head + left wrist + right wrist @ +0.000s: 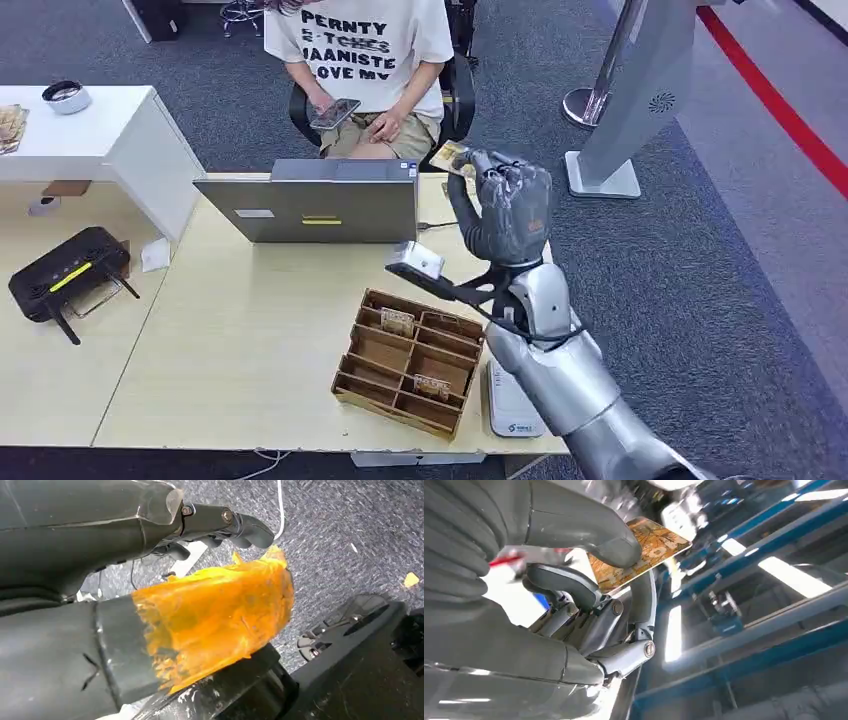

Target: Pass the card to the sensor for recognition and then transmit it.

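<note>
Above the far right corner of the table [250, 330], the right hand [512, 205] is raised, pinching the card [450, 158] between thumb and a finger, just beyond the table's far edge, in front of a seated person [365, 60] holding a phone [335, 113]. The left hand [225, 522] hangs over grey carpet, fingers curled, holding nothing. A white sensor [512, 408] lies at the near right corner beside a wooden tray [405, 362]. A laptop [310, 205] stands at the far edge.

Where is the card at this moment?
In the head view, the card is held up by the right robot hand, past the laptop's right corner, toward the seated person.
</note>
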Robot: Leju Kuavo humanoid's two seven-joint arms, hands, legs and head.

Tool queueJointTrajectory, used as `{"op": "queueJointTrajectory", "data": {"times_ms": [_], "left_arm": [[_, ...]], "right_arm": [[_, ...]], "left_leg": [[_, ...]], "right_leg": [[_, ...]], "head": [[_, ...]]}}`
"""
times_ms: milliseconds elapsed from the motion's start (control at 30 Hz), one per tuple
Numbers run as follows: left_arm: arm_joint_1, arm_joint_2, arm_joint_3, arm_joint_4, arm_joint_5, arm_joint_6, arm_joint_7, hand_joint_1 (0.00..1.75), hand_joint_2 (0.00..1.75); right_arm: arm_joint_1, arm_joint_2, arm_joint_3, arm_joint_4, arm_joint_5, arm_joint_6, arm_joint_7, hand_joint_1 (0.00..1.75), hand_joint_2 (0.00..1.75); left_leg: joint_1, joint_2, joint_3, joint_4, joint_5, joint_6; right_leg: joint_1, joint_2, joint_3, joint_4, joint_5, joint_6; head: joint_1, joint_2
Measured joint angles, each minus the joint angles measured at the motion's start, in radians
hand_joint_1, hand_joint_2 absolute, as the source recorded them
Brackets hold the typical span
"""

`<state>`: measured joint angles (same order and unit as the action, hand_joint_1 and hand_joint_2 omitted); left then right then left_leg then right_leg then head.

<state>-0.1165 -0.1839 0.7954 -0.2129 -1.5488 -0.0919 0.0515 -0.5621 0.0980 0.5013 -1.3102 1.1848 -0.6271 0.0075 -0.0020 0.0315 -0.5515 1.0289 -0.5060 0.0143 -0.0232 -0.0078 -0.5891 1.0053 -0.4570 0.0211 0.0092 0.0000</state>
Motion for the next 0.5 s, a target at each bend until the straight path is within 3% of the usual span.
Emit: {"op": "queueJointTrajectory", "data": {"times_ms": [300,500], "left_arm": [[-0.01,0.019,-0.007,0.0,0.072,-0.078,-0.002,0.0,0.0],[-0.002,0.046,0.006,0.0,0.11,-0.113,-0.014,0.0,0.0]], "right_arm": [[-0.182,0.011,-0.07,0.263,0.14,-0.003,0.095,1.75,1.75],[-0.242,0.011,-0.109,0.375,0.171,-0.009,0.118,1.75,1.75]], "left_leg": [[0.0,0.0,0.0,0.0,0.0,0.0],[0.0,0.0,0.0,0.0,0.0,0.0]], "right_leg": [[0.0,0.0,0.0,0.0,0.0,0.0],[0.0,0.0,0.0,0.0,0.0,0.0]], "head": [[0.0,0.0],[0.0,0.0]]}}
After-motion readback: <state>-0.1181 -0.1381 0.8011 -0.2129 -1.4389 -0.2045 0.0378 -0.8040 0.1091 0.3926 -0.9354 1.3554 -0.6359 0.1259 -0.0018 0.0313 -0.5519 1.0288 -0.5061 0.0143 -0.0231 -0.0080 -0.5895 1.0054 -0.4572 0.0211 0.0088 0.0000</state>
